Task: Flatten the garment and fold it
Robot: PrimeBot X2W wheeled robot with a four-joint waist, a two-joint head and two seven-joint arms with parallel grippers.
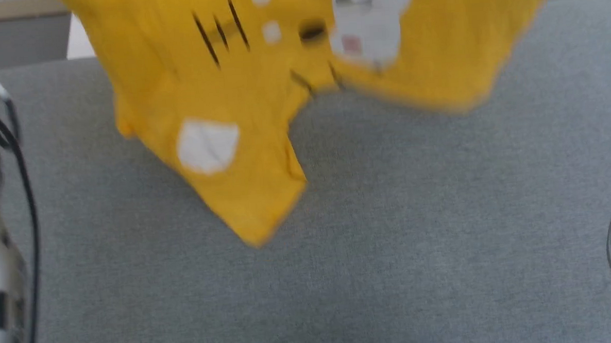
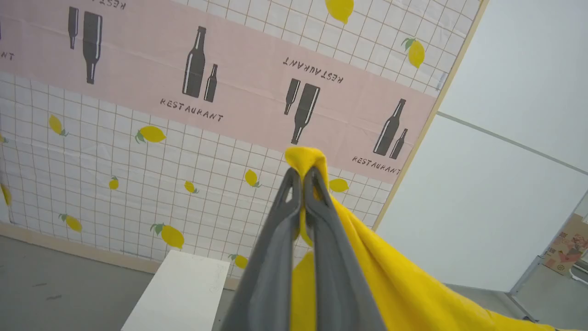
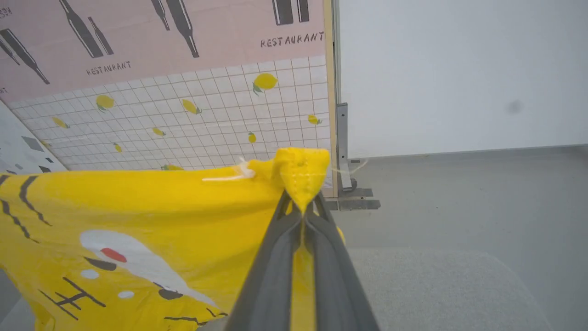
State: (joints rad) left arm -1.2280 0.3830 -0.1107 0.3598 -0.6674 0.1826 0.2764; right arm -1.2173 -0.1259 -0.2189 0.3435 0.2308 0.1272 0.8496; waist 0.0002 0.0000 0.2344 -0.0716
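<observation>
The shirt point(image 1: 242, 143) hangs in the air above the grey tabletop point(image 1: 391, 250), held up by two pinched spots and sagging between them. It is bright yellow, with black whisker stripes point(image 1: 219, 33) and a white patch point(image 1: 207, 145) facing out. One loose corner droops lowest, towards the cloth surface; the picture is blurred there, so I cannot tell whether it touches.

The left pincer point(image 2: 303, 177) is clamped tight on a small bunched fold of the shirt, with yellow cloth poking out past its tips and the rest falling away below. The right pincer point(image 3: 302, 207) is likewise squeezed together on a pointed corner of the shirt, and the printed front with its white muzzle and red dot point(image 3: 115, 255) spreads to one side of it.

Behind the shirt stands a wall sheet point(image 2: 138, 115) printed with lemons, dark bottles and the word RESTAURANT. At the foot of the sheet, below the shirt, a white slab point(image 2: 183, 289) rests by the grey floor point(image 3: 459, 202).
</observation>
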